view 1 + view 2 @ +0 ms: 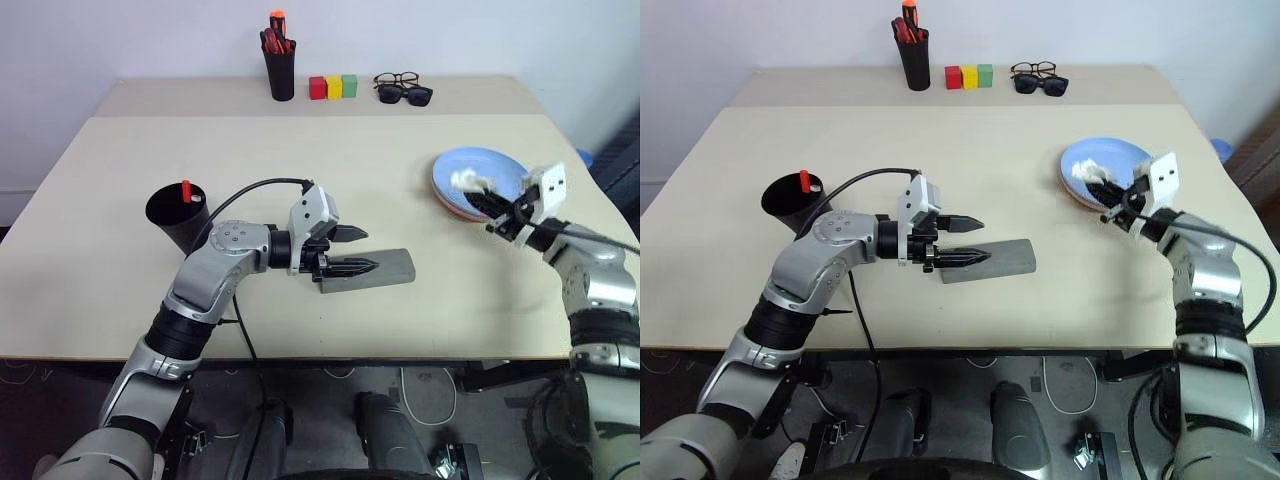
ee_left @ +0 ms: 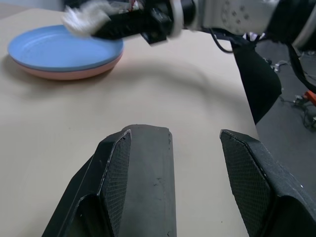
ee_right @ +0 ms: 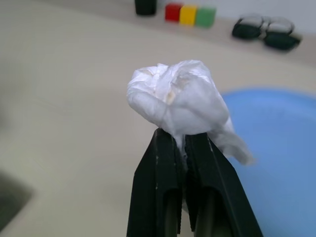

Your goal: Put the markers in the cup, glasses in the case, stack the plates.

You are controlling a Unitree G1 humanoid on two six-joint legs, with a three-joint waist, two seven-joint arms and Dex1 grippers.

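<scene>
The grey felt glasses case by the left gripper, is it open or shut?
Shut. The flat grey felt glasses case lies closed on the table, no lid raised; the left gripper hangs open over its near end.

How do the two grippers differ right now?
The left gripper stands open over the grey case, with one finger across the case; the right gripper is shut on a crumpled white tissue. The left gripper holds nothing lifted; the right gripper holds the tissue up above the blue plate. Both have two black fingers.
</scene>
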